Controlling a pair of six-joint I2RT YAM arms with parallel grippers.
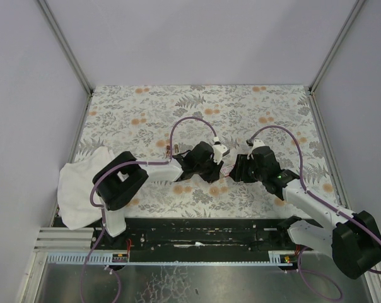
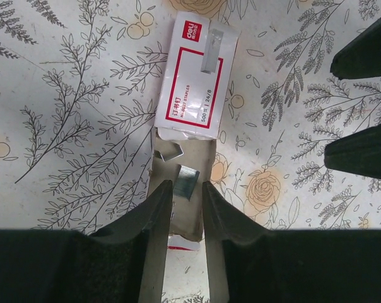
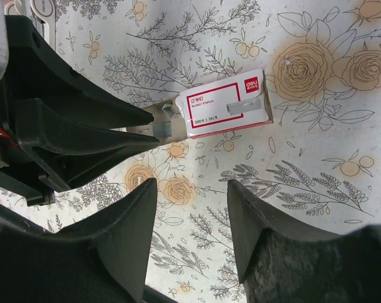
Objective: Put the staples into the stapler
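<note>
Left claw [image 2: 187, 187] of mine hangs by the white box [image 2: 193, 82] mid-table, jaws narrow over its slid-out tan tray [image 2: 203, 154], straddling a staple strip [image 2: 188, 178]; pinched or not, I can't tell. Right claw [image 3: 190, 189] slack, empty. Risks: tray drags, strip slips or snaps, joins the loose bits [image 2: 168, 150].

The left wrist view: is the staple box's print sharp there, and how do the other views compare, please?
Left wrist: staple box print crisp, evenly lit; left claw dark, soft. Right wrist: print legible, right claw dark. Top external: box too small to read.
</note>
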